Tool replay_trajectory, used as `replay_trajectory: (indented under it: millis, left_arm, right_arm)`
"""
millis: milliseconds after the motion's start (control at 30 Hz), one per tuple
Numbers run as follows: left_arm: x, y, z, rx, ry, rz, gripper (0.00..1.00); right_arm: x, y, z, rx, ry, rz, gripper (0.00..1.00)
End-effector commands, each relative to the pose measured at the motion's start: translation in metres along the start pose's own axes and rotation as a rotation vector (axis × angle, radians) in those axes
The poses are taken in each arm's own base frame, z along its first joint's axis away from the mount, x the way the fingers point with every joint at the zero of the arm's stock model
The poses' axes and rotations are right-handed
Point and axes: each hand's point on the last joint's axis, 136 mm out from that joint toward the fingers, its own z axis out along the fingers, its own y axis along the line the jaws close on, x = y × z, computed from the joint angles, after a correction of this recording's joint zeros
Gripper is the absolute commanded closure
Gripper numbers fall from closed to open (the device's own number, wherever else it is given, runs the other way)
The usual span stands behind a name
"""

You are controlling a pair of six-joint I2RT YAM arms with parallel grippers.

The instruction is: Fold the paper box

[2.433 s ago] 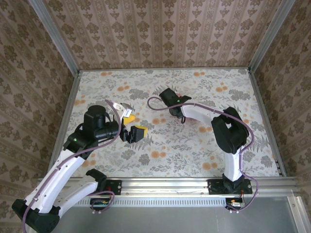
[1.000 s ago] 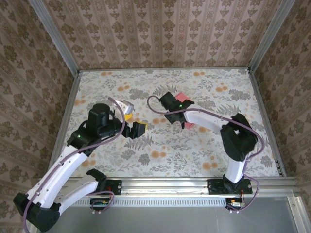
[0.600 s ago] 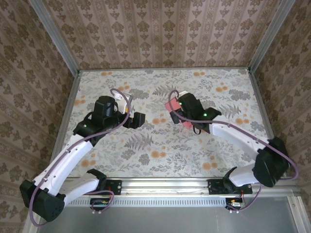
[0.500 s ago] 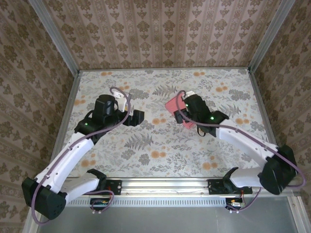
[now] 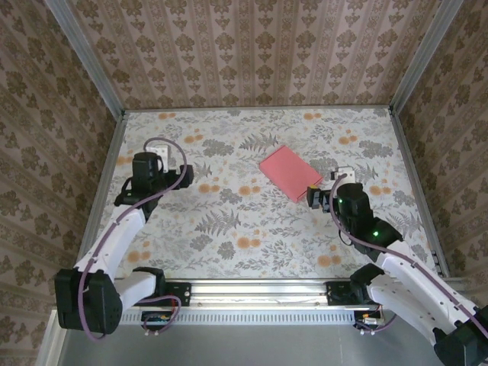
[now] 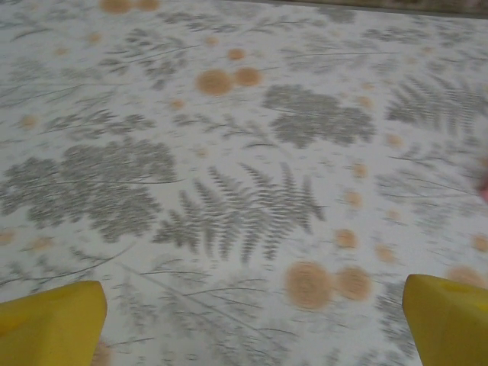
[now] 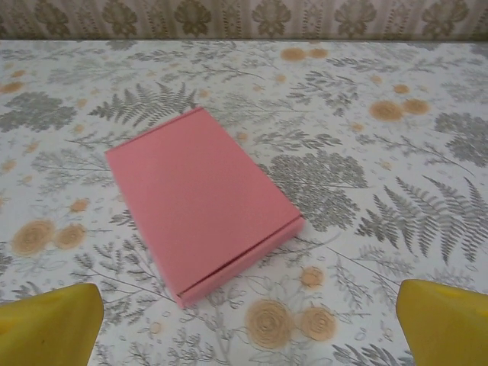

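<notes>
The flower-patterned desk (image 5: 229, 252) carries one thing, the paper box (image 5: 290, 172), lying flat a little right of centre and towards the far side. The right arm (image 5: 396, 259) is clearly the nearer: its jaws stand apart just off the box's near right corner, not touching it, while the left arm (image 5: 114, 229) sits well apart on the other side, its jaws also spread wide over bare desk, yellow pads (image 6: 49, 316) at the edges of its wrist view. From above, the box's long axis runs diagonally, far-left to near-right, so one short end points at the right jaws. In the right wrist view the box (image 7: 200, 200) lies ahead and slightly left of the gap between the pads (image 7: 46, 313). It looks like a closed pink slab, lid down, with a seam along the near short end; the folding appears finished.
</notes>
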Motion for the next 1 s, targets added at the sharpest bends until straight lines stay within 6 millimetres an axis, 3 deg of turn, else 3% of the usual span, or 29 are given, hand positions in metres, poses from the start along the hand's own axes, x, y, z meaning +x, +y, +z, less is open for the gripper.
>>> replay_trajectory:
  millis: [0, 233, 400, 600, 967]
  left_arm:
    - [-0.024, 0.024, 0.003, -0.057, -0.138, 0.019, 0.0]
    - [-0.022, 0.061, 0.01, -0.171, -0.252, 0.099, 0.0]
    - [-0.006, 0.072, 0.035, -0.187, -0.238, 0.108, 0.0]
    - [0.004, 0.075, 0.049, -0.211, -0.288, 0.149, 0.0]
    - [0.021, 0.061, 0.069, -0.204, -0.29, 0.236, 0.0]
  right_arm:
    - [-0.006, -0.009, 0.0, 0.033, -0.035, 0.018, 0.0]
    - [0.001, -0.01, 0.006, 0.045, -0.016, 0.013, 0.0]
    - [0.002, -0.013, 0.011, 0.065, -0.025, 0.006, 0.0]
    - [0.008, -0.027, 0.024, 0.118, -0.037, -0.016, 0.0]
    - [0.006, -0.062, 0.04, 0.259, -0.024, -0.013, 0.0]
